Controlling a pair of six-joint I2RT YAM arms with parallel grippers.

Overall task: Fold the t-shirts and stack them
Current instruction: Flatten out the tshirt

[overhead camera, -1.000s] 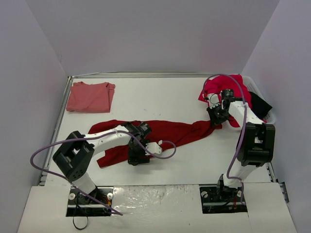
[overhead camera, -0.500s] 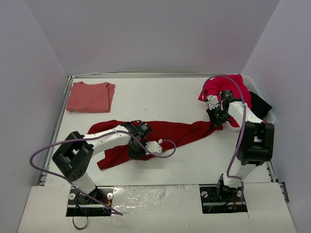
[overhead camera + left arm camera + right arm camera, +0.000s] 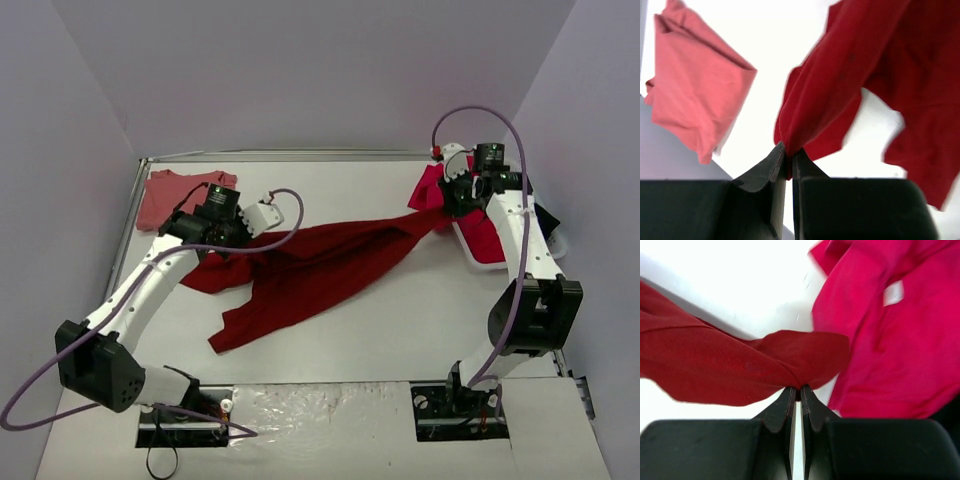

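The dark crimson t-shirt [image 3: 320,262] hangs stretched across the middle of the table between both arms. My left gripper [image 3: 232,243] is shut on its left end, raised near the back left; the pinched cloth [image 3: 805,115] shows at my left gripper [image 3: 788,150]. My right gripper [image 3: 447,207] is shut on the right end, and that bunched cloth [image 3: 740,365] meets my right gripper [image 3: 800,389]. A folded salmon-pink t-shirt [image 3: 172,197] lies at the back left corner. The raspberry t-shirt [image 3: 478,205] spills from the basket, seen close as [image 3: 890,325].
A white plastic basket [image 3: 548,240] stands at the right edge with a dark garment [image 3: 537,215] in it. Purple cables loop above both arms. The table's metal rim [image 3: 125,235] runs along the left side.
My left gripper shut on the crimson shirt's left part and lifted it up and back toward the left. My right gripper rose toward the back with its end, so the shirt is now spread out.
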